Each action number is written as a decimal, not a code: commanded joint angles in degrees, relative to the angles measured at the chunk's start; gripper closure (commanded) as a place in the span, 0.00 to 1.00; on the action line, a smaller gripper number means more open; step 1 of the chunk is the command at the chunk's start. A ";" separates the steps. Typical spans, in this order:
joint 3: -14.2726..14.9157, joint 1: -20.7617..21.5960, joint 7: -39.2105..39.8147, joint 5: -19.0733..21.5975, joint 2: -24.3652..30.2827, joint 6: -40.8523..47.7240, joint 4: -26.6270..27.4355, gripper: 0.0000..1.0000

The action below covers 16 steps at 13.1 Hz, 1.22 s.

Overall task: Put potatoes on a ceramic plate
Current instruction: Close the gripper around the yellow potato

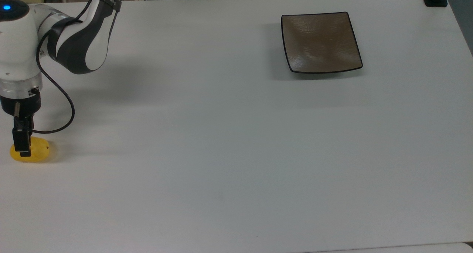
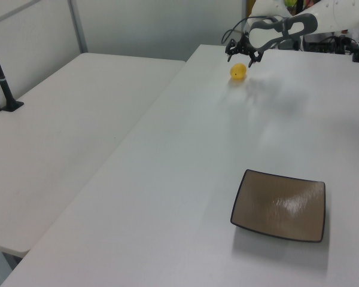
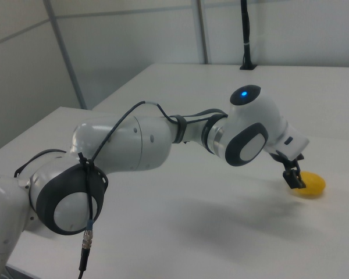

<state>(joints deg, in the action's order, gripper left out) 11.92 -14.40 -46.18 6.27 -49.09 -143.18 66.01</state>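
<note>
The potato [image 1: 36, 154] is a small yellow oval lying on the white table near the top view's left edge; it also shows in the left view as the potato [image 2: 238, 72] and in the right view as the potato [image 3: 312, 185]. My gripper [image 1: 24, 152] is still a little above it and open. In the left view the gripper [image 2: 240, 60] has a finger on each side of the potato's top. One dark finger [image 3: 293, 176] covers part of the potato in the right view. The ceramic plate [image 1: 320, 42], square and brown with a black rim, lies empty and far off at the top view's upper right.
The white table [image 1: 221, 153] stretches wide and bare between potato and plate [image 2: 281, 205]. A second white table [image 2: 66, 131] adjoins it on the left view's left, with a black post [image 2: 3, 84] on it. My arm's white and grey links [image 3: 163, 139] reach across the right view.
</note>
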 commanded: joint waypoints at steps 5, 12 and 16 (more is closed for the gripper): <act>0.30 -0.72 -0.75 0.24 -4.35 -5.00 -1.85 0.00; 0.30 -0.72 -0.40 -0.99 -5.40 -6.23 -1.94 0.35; 0.30 -0.89 -0.23 -1.61 -5.32 -6.23 -1.94 0.92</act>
<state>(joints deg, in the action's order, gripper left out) 11.99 -15.14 -46.18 5.57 -53.42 -148.86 65.71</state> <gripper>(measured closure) 0.313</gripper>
